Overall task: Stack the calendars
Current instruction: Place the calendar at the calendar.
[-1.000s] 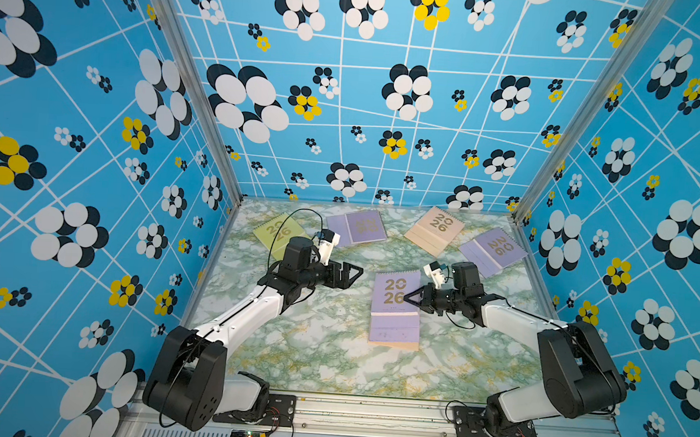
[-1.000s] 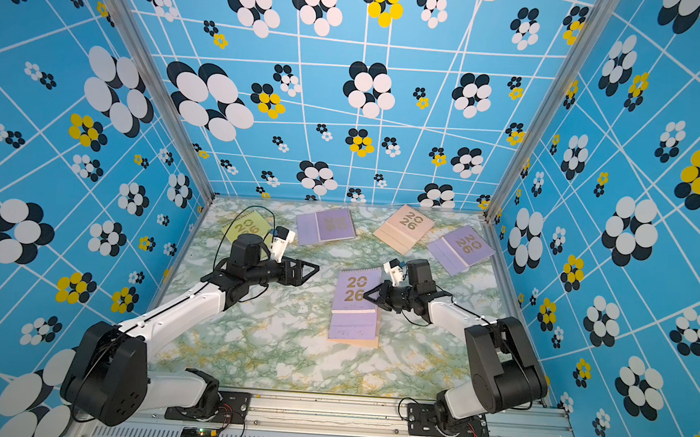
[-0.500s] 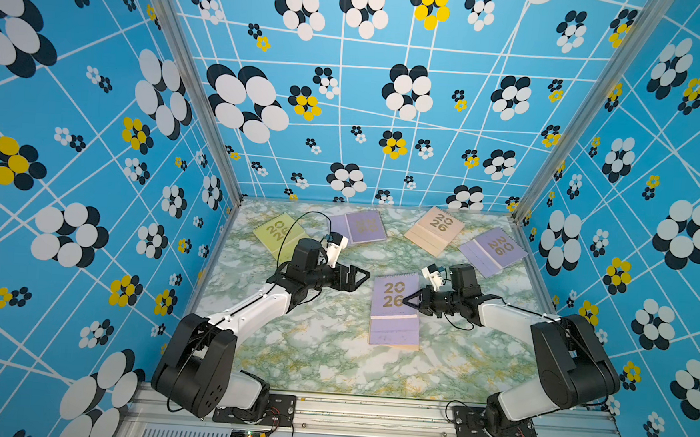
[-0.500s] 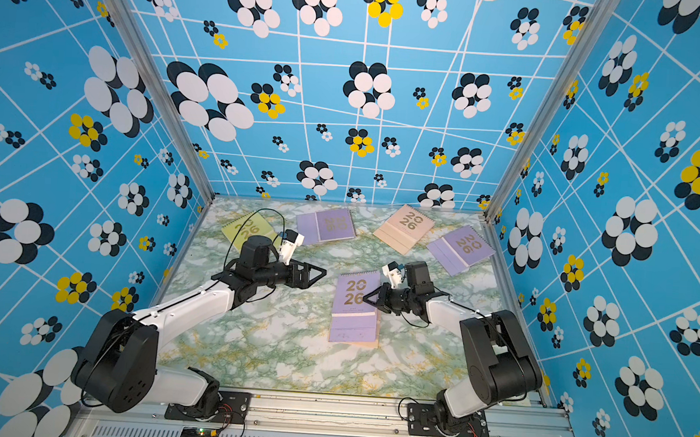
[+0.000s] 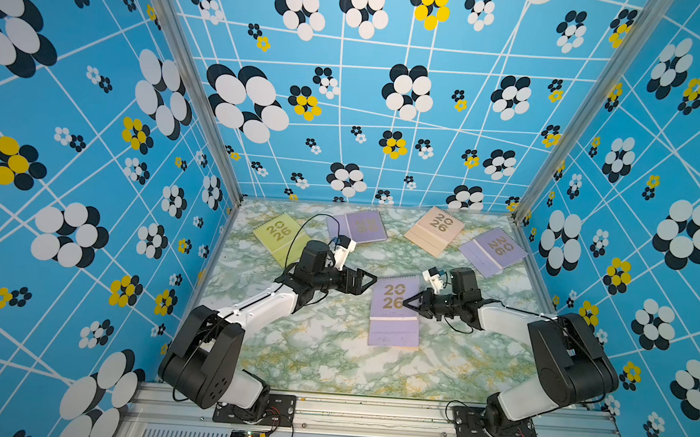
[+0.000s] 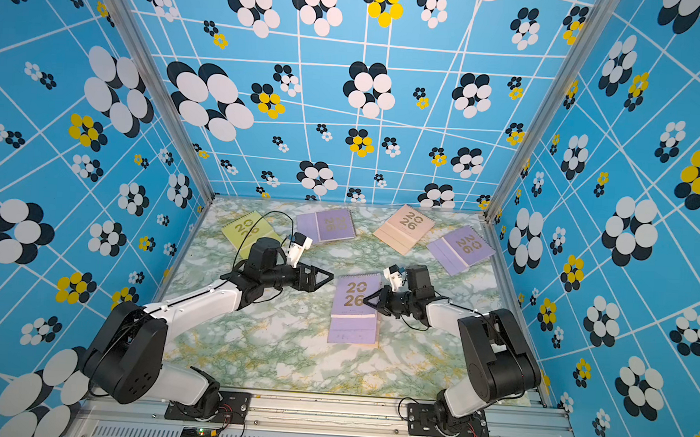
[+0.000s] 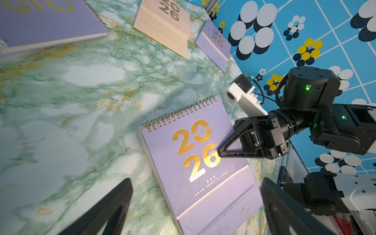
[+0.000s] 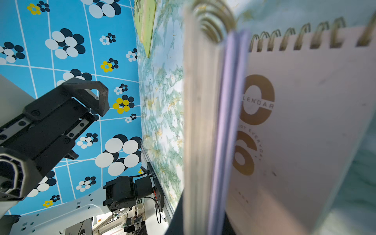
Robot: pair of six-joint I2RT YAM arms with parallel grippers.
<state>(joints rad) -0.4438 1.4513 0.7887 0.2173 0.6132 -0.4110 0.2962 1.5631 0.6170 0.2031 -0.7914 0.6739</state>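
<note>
Marble tabletop (image 5: 311,350) holds scattered calendars (image 5: 435,231). Right gripper (image 5: 407,303) clamps the middle lilac calendar (image 5: 392,318) at its right edge; left gripper (image 5: 371,279), spread wide and empty, hovers just left

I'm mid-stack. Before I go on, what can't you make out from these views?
- Centre stack count: under the top lilac calendar, both top views show only a thin peach edge. Anything more is too thin to tell.
- Right gripper hold: in the left wrist view the gripper itself covers the contact, and the right wrist view is a blurred close-up.
- Yellow-green calendar: its near corner is hidden by the left arm in both top views.
</note>
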